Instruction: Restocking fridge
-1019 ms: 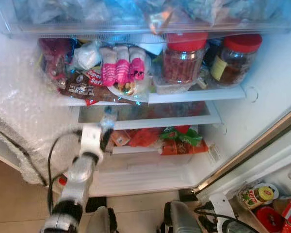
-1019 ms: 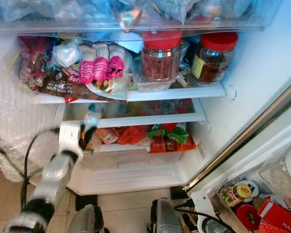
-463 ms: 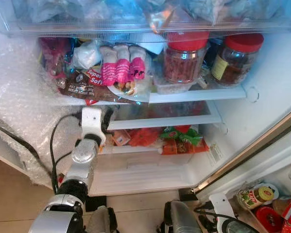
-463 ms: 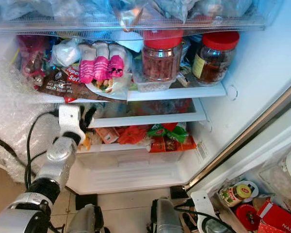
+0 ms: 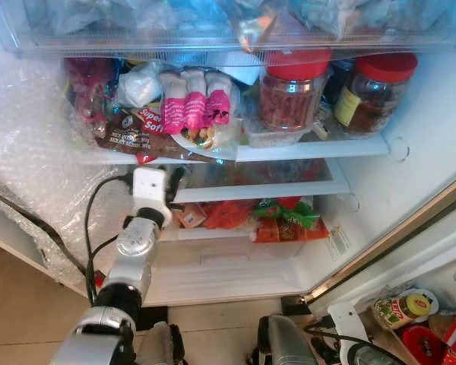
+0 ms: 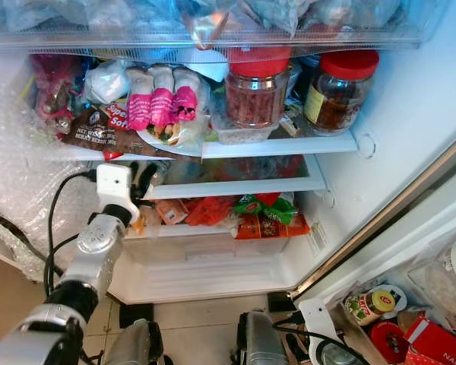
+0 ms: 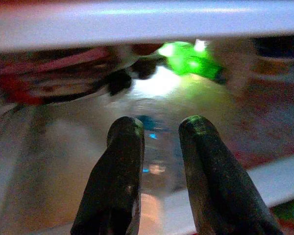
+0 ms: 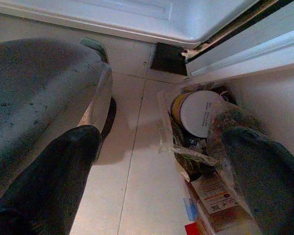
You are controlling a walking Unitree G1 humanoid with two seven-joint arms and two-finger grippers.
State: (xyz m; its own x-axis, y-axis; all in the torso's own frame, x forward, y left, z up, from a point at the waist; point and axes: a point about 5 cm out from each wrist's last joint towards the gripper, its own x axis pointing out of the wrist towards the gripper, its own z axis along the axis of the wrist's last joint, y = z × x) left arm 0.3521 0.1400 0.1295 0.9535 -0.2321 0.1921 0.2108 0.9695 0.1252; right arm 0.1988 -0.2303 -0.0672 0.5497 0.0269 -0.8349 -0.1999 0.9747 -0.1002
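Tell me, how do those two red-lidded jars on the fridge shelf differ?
The left jar holds reddish contents and shows no label; the right jar holds darker brown contents and carries a yellowish label. The left jar stands mid-shelf; the right jar stands beside the fridge's right wall. Both are clear, upright, red-lidded.

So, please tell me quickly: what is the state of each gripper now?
Left gripper: closed around a clear bottle, reaching into the fridge's lower shelf.
Right gripper: open, empty, hanging above the floor.
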